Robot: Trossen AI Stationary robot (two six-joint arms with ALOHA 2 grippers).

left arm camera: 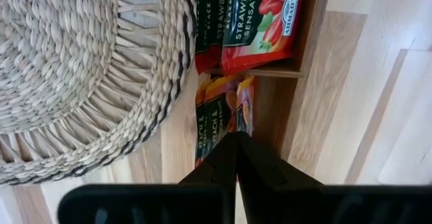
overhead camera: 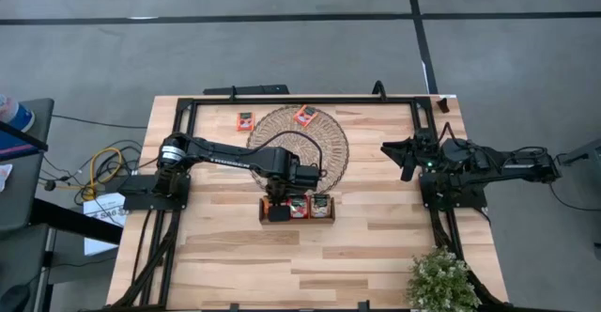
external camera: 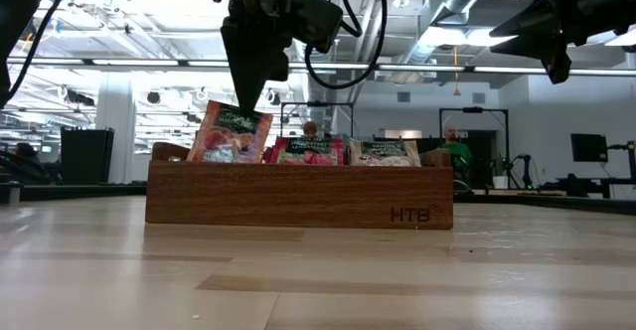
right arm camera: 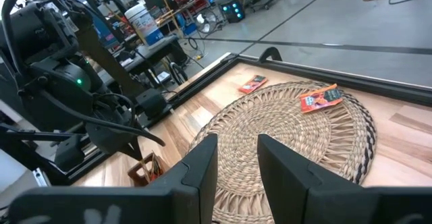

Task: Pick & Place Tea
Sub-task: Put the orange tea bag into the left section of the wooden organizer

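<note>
Flat square tea sachets of printed foil or paper stand on edge in the small brown three-compartment wooden tray [external camera: 298, 196], near the middle of the table. A leaning green-and-peach sachet [external camera: 231, 133] occupies the end compartment; red strawberry sachets [external camera: 310, 151] fill the middle, and a paler one [external camera: 383, 152] the far end. The left wrist view shows the peach sachet [left arm camera: 223, 113] at the fingertips and the strawberry sachets [left arm camera: 260, 21] farther along. Two loose red-orange sachets remain outside the tray: one [overhead camera: 303, 116] lies on the round woven straw mat [overhead camera: 319, 138], the other [overhead camera: 245, 120] on bare wood just beside it.

Judged by appearance, each sachet is very light, thin and pliant, with a smooth, probably slippery skin; a flat-lying one offers little to seize, so a pinch across one raised edge or corner seems best.

The left gripper [external camera: 250, 89] hangs directly above the peach sachet, its dark fingers pressed together on the sachet's top edge. The right gripper [right arm camera: 236, 160] waits at the table's right edge, fingers parted and empty, facing the mat [right arm camera: 283, 133].

The table [overhead camera: 376, 246] is pale jointed wooden planking; the mat is coarse, dark-edged weave.
</note>
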